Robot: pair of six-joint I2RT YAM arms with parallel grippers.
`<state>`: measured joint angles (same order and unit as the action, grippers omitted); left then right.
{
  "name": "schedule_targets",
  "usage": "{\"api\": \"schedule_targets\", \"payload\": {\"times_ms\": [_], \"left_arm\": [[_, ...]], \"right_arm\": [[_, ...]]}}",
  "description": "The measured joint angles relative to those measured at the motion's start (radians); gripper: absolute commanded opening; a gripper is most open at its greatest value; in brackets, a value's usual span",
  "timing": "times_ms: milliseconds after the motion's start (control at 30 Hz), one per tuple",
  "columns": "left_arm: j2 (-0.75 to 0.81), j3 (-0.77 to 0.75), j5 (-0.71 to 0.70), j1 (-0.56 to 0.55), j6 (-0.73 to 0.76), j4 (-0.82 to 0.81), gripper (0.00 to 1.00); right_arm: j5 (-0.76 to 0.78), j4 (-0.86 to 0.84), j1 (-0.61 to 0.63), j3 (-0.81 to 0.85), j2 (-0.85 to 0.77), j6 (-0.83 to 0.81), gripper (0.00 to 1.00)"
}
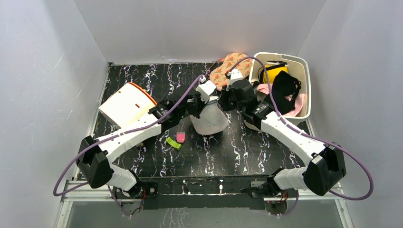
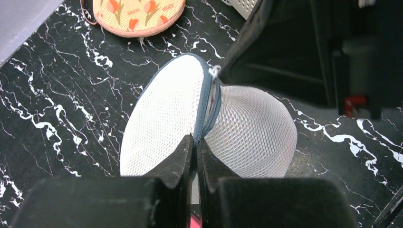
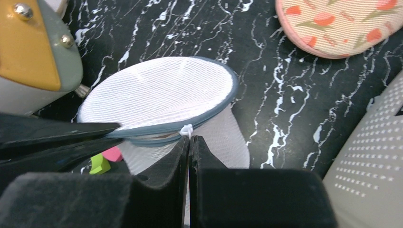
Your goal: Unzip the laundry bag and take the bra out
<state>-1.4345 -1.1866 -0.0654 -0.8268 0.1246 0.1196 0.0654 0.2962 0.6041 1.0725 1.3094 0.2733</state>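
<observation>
Laundry bag (image 1: 209,122) sits mid-table (image 1: 142,80), between both arms; left gripper (image 2: 196,142) pinched shut on the zipped rim (image 2: 205,102); right gripper (image 3: 190,140) closed on the white zip pull (image 3: 186,129), as far as I can judge. To do it well: left anchors the rim, right drags the pull along the curve, not outward. Drum stands roughly upright; lid panel (image 3: 157,92) on top, tilted; long axis near vertical.

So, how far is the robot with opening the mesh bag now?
Done: the left gripper pinches the laundry bag at its zipped rim, and the right gripper pinches the white zipper pull. In hand: unzipping; only a narrow gap shows beside the pull. To do: most of the lid is zipped, and no bra is out.
</observation>
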Motion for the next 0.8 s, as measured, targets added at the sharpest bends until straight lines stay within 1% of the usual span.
{"api": "schedule_targets", "payload": {"times_ms": [300, 433, 467, 500, 533, 567, 667, 800], "left_arm": [[0.075, 0.029, 0.000, -0.002, 0.015, -0.027, 0.00], [0.078, 0.029, -0.009, -0.002, 0.019, -0.034, 0.00], [0.078, 0.029, -0.011, -0.002, 0.021, -0.033, 0.10], [0.078, 0.029, -0.014, -0.002, 0.021, -0.032, 0.17], [0.078, 0.029, -0.016, -0.002, 0.024, -0.032, 0.21], [0.076, 0.029, -0.020, -0.002, 0.026, -0.032, 0.24], [0.056, 0.015, -0.037, -0.002, 0.032, -0.019, 0.28], [-0.002, -0.017, -0.051, -0.002, 0.032, 0.000, 0.36]], "right_arm": [[-0.018, 0.005, -0.100, 0.000, 0.028, 0.011, 0.00], [-0.053, 0.010, -0.109, 0.000, 0.028, 0.003, 0.00], [-0.060, 0.011, -0.109, 0.000, 0.028, -0.001, 0.00], [-0.067, 0.010, -0.109, 0.000, 0.028, -0.004, 0.00], [-0.076, 0.010, -0.109, 0.000, 0.028, -0.006, 0.00], [-0.085, 0.010, -0.109, 0.000, 0.027, -0.006, 0.00], [-0.126, 0.010, -0.102, 0.000, 0.026, -0.012, 0.00], [-0.134, 0.007, -0.060, -0.001, 0.021, -0.022, 0.00]]}}
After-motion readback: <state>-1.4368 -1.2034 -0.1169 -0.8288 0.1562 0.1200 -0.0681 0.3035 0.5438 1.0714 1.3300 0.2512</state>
